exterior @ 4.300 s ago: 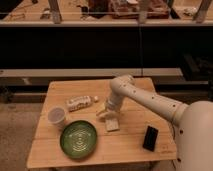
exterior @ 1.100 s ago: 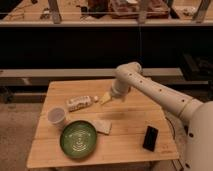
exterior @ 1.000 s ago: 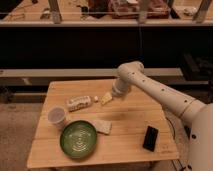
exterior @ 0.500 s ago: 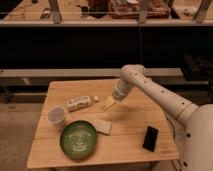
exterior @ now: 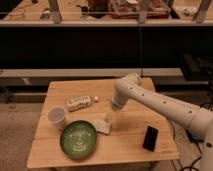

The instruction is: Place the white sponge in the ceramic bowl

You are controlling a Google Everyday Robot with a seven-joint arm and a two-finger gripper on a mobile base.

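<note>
No legible text anywhere.

From my console, the arm [exterior: 160, 102] reads as a chain of smooth, white, rounded shells. It is thickest far to the right of the ceramic bowl [exterior: 65, 145] and slimmer toward the wrist, with a bulbous joint housing up and to the right of that bowl. A few small dark dots run along the long link; I cannot tell whether they are screws. The end effector [exterior: 111, 118] looks paler and cream-tinted, and sits just up and right of the bowl's rim.
</note>
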